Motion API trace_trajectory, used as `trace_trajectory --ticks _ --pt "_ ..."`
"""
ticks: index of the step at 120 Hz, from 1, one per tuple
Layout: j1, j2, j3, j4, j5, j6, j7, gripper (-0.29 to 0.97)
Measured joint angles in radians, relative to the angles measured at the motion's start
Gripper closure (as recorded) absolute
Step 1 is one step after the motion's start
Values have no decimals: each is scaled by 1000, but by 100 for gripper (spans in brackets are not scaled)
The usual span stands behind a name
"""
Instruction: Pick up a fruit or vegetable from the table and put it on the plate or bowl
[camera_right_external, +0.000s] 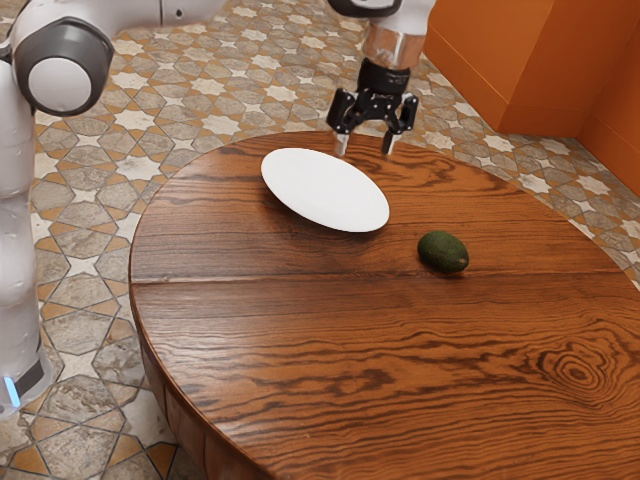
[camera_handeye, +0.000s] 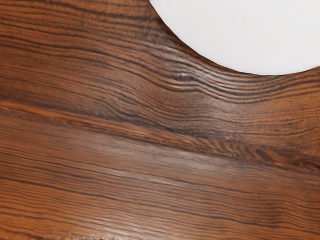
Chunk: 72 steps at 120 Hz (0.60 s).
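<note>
Gripper (camera_right_external: 365, 146) is seen open, jaws spread wide, nothing held. It hangs low over the far rim of the table (camera_right_external: 330, 350), just beside the plate's (camera_right_external: 325, 188) far edge.

Avocado (camera_right_external: 443, 251) is the only fruit seen. It lies on the bare wood, well apart from the gripper: toward the camera side and toward the exterior view's right of it, past the plate's edge. No contact with the plate; a clear gap of wood is seen between them.

Under the hand, the wrist view gives wood grain (camera_handeye: 150, 150) and an arc of the plate (camera_handeye: 240, 30).

Key relation: the avocado's long axis appears to run roughly across the exterior view, close to parallel with the line between the fingers. Judged from that, a wrist turn would likely be needed so the short axis gets spanned. Translation diagonally away from the plate comes first, then descent.

Pick not yet begun. Roll risk is expected on an off-centre close.
</note>
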Motion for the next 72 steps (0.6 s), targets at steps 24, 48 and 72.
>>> trace_trajectory --ticks 24,48,72 --pt "8 8 1 14 0 0 -155 0" --pt "19 74 2 60 -1 20 -267 0" --pt "174 298 -83 178 0 92 -305 0"
